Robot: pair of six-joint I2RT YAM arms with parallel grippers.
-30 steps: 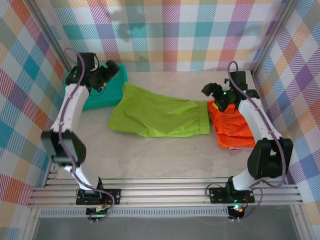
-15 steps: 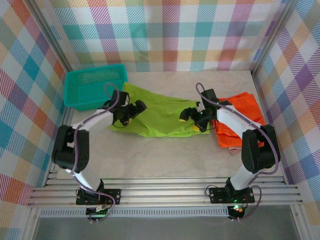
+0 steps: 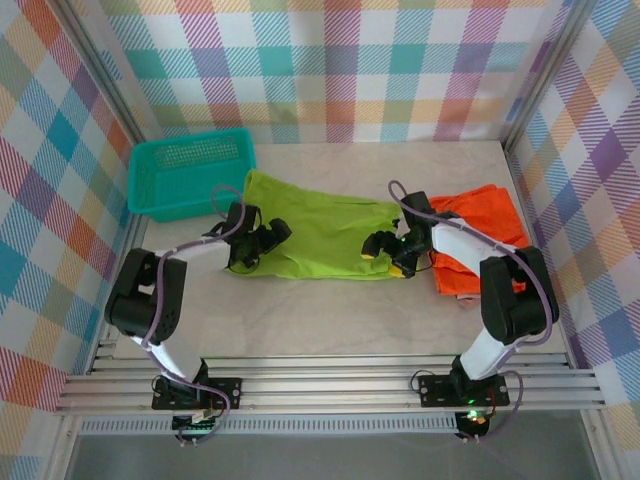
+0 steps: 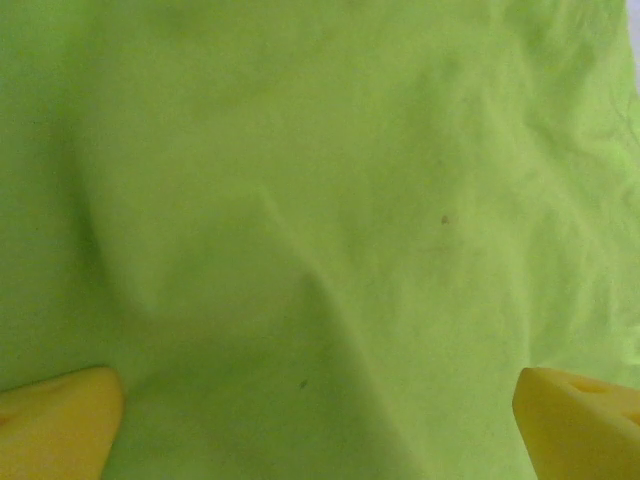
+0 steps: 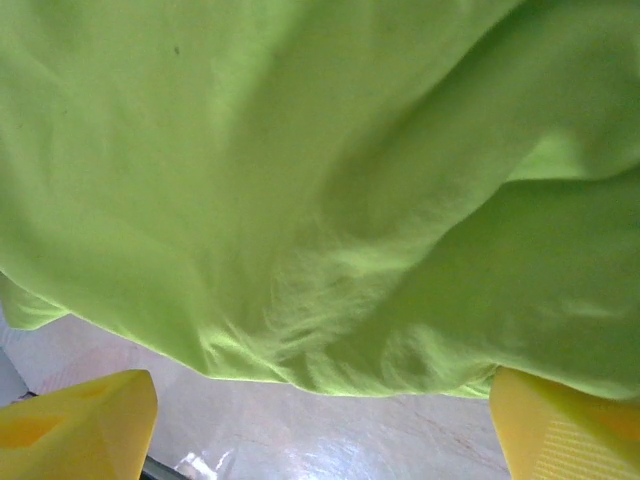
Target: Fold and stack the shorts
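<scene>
The lime green shorts (image 3: 325, 232) lie spread flat across the middle of the table. My left gripper (image 3: 263, 243) sits low over their left part, open, its yellow fingertips (image 4: 55, 420) wide apart over smooth green cloth (image 4: 320, 200). My right gripper (image 3: 384, 248) is at the shorts' near right hem, also open, with the green hem (image 5: 330, 250) and bare table between its fingertips (image 5: 75, 425). The bright orange shorts (image 3: 480, 235) lie folded at the right, just past the right arm. The dusty pink shorts peek out from under their near edge.
A teal mesh basket (image 3: 150, 205) stands at the back left, close to the green shorts' left corner. Checked walls close in the table at the back and both sides. Bare tabletop (image 3: 320, 320) runs along the near edge.
Both arms swung inward and down: the left from over the basket, the right from over the orange shorts. Both open grippers now rest low on the green shorts.
</scene>
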